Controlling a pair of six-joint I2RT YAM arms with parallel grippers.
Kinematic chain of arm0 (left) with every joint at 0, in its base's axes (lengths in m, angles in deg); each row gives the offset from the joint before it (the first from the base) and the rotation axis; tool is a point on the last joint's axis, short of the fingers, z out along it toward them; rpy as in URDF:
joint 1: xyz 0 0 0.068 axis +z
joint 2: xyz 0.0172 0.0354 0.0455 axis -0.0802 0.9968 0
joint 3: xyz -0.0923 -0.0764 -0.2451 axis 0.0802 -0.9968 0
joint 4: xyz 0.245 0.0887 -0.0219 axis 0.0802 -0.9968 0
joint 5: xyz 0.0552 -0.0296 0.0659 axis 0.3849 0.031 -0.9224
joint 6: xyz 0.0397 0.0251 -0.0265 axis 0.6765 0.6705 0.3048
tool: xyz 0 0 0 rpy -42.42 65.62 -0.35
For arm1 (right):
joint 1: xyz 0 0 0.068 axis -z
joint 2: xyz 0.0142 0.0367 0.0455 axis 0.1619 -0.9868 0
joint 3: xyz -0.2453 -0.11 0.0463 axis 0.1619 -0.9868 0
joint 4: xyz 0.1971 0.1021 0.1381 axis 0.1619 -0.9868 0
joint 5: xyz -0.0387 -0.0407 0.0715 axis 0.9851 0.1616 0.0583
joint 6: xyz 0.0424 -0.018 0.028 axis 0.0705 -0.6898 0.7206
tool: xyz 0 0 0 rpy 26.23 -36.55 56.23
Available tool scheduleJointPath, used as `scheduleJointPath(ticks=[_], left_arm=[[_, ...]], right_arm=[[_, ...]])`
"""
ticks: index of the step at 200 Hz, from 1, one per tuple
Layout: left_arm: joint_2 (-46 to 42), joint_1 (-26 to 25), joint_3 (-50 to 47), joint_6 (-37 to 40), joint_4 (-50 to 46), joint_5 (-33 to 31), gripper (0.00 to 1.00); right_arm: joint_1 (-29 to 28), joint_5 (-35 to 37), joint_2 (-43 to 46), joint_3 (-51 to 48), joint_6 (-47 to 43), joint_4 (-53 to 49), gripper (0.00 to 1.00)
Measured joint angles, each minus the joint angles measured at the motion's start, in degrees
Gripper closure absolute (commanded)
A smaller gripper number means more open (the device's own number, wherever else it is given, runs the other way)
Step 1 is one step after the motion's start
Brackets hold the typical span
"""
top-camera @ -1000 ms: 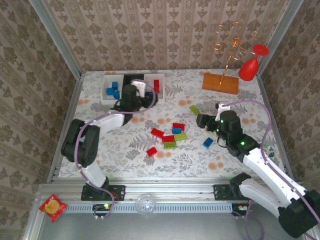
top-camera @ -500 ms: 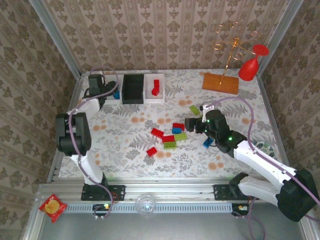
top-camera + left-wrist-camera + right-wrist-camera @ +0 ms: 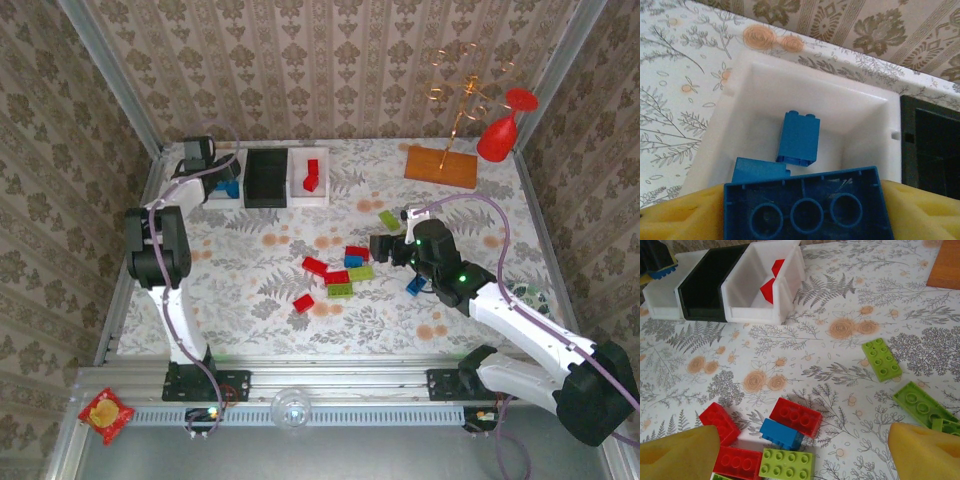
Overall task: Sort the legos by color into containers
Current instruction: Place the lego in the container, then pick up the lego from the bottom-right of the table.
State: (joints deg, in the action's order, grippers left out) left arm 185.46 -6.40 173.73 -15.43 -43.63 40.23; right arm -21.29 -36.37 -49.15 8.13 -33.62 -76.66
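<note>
Now left hand [image 3: 805, 222] clamped on blue brick [image 3: 805, 197] above white bin [image 3: 760, 75], right hand [image 3: 802, 447] apart

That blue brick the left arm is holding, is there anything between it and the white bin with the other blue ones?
Nothing visible does. The left gripper holds the blue brick right above the open-topped white bin, and only three loose blue bricks lie on the bin's floor below it.
</note>
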Motion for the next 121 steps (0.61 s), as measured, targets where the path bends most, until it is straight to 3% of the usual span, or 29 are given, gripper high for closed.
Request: scheduleJointPath(ticks=[38,84,105,121], left_arm=[[-9.3,0.0,-5.9,0.0,0.5,-0.1,0.17],[-19.8,-1.2,-12.8,0.0,3.3,0.9,0.19],[-24.8,-6.1,-19.2,0.1,4.3,2.1,0.2],[-28.2,-12.7,-24.9,0.5,5.2,2.8,0.2]], right_arm=[[0.0,0.0,0.0,0.0,0.0,0.0,0.11],[0.0,0.3,0.0,0.0,0.0,-0.1,0.11],[0.0,1.6,0.0,0.0,-0.2,-0.7,0.11],[0.5,2.2,0.0,0.0,-0.2,-1.8,0.11]])
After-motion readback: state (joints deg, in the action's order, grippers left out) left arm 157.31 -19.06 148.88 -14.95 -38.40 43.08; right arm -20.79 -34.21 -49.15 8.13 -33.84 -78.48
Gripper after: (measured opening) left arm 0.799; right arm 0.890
